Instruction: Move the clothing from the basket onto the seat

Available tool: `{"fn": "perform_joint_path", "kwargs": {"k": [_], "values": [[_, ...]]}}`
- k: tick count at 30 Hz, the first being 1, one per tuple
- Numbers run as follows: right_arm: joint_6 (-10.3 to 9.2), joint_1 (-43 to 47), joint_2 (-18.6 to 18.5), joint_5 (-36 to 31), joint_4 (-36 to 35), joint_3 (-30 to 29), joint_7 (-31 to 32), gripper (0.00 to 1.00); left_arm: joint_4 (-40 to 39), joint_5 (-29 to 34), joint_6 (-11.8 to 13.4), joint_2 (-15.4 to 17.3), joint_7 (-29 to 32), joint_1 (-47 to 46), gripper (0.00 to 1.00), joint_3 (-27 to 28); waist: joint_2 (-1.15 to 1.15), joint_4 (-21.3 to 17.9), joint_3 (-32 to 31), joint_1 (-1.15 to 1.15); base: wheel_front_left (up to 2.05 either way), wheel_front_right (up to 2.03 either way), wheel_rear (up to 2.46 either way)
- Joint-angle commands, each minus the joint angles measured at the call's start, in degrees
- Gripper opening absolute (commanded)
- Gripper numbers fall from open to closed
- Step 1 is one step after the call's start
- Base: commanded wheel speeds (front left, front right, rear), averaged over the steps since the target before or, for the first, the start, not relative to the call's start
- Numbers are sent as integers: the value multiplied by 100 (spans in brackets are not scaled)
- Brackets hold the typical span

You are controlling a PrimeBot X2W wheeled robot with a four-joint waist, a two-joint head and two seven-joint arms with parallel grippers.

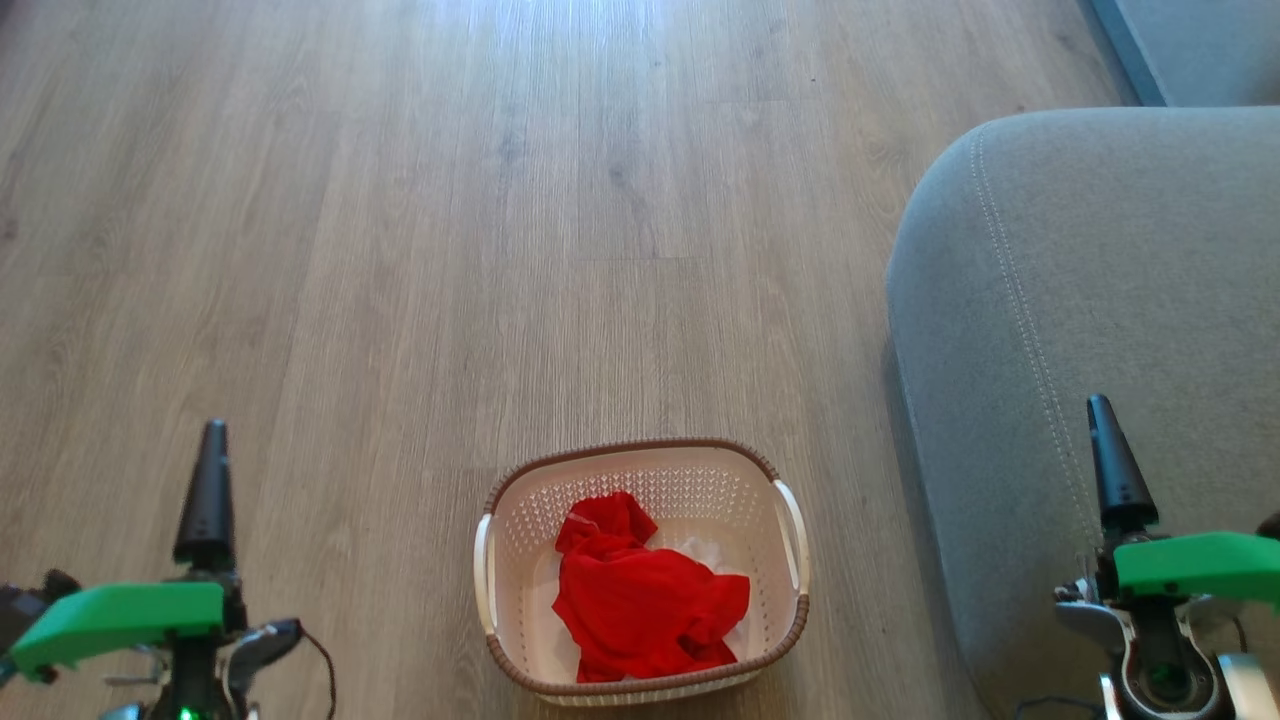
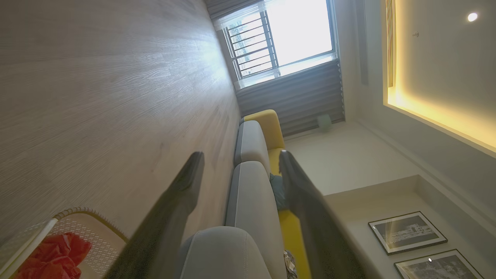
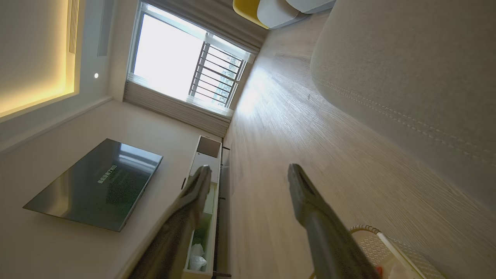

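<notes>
Your clothing [image 1: 645,600] is a crumpled bright red heap, with a bit of white peeking out from under it, sitting in the cream basket [image 1: 640,447] on the wood floor [image 1: 400,250]. The grey seat [image 1: 1100,300] sits just right of the basket, its rounded edge not touching. There's lots of floor ahead and to the left. Both the left gripper [image 2: 239,157] and right gripper [image 3: 248,169] have fingers spread, holding nothing.

Left gripper [image 1: 212,440]: low on the left side, two dark fingers pointing up, spread wide apart, holding nothing.
Right gripper [image 1: 1103,415]: low on the right side, fingers pointing up, spread wide apart, holding nothing.
</notes>
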Motion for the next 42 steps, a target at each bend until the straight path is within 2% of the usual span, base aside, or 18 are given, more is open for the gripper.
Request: {"fn": "perform_joint_path", "kwargs": {"k": [1, 5, 12, 17, 25, 38, 42], "values": [[2, -342, -45, -197, -295, 67, -74, 100, -284, 152, -15, 48, -63, -330, 100, 178, 0, 4, -4, 0, 0, 0, 0], [2, -399, -46, -525, -485, 82, -142, 100, -465, 431, 37, 50, -130, -371, 100, 238, 0, 9, -13, 0, 0, 0, 0], [2, -419, -48, -1310, -753, 240, -261, 100, -936, 1132, 208, 54, -248, -402, 100, 6, 0, 73, 7, 0, 0, 0, 0], [2, -437, -49, -1860, -906, 385, -329, 100, -1207, 1548, 421, 57, -315, -395, 100, -171, 0, 96, 22, 0, 0, 0, 0], [2, -449, -52, -2724, -1033, 569, -464, 100, -1646, 2657, 806, 61, -448, -381, 100, -666, 0, 129, 49, 0, 0, 0, 0], [3, -476, -56, -3953, -1099, 946, -685, 100, -1828, 4449, 1332, 74, -666, -432, 100, -1518, 0, 153, 77, 0, 0, 0, 0], [3, -483, -57, -4191, -1124, 978, -753, 100, -1801, 4856, 1547, 180, -734, -455, 100, -1799, 0, 154, 88, 0, 0, 0, 0]]}}
